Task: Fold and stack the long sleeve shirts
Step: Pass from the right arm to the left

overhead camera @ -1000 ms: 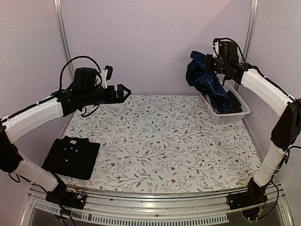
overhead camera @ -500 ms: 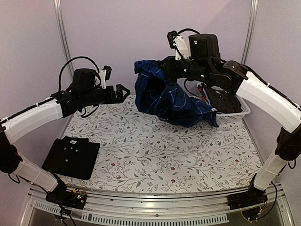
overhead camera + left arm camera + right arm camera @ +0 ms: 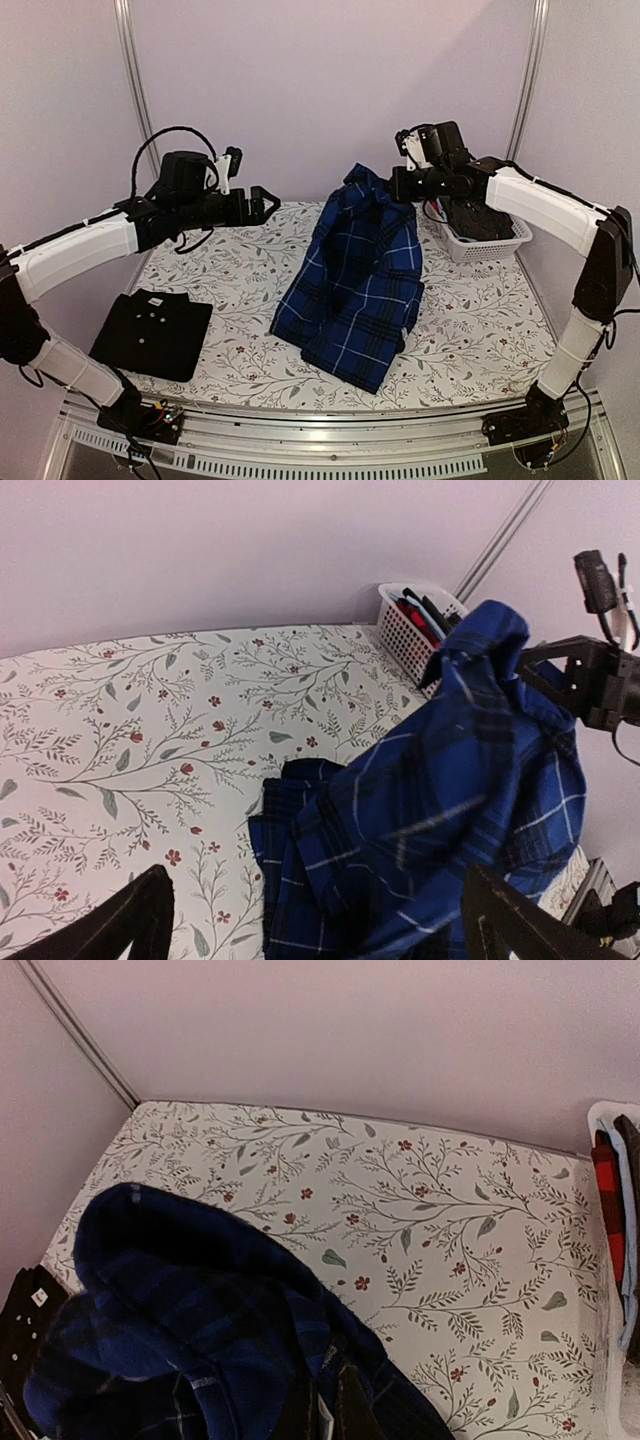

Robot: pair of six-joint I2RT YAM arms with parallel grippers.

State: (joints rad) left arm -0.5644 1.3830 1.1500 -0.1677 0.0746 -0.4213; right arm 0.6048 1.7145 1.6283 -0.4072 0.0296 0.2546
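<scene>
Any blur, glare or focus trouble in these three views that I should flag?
Top external: evenly lit, sharp, no glare. Left wrist: the blue plaid shirt looks streaked and soft, while the tablecloth is crisp. Right wrist: the shirt sits close to the lens, dark and soft; the tablecloth behind it is sharp.

Right fingers (image 3: 352,1405) mostly hidden in plaid shirt (image 3: 170,1340).

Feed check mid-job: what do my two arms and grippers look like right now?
Both alike: left arm and right arm have white shells on the long links, black joints. Left gripper and right gripper are black, two-fingered. A black cable loops over the left wrist.
</scene>
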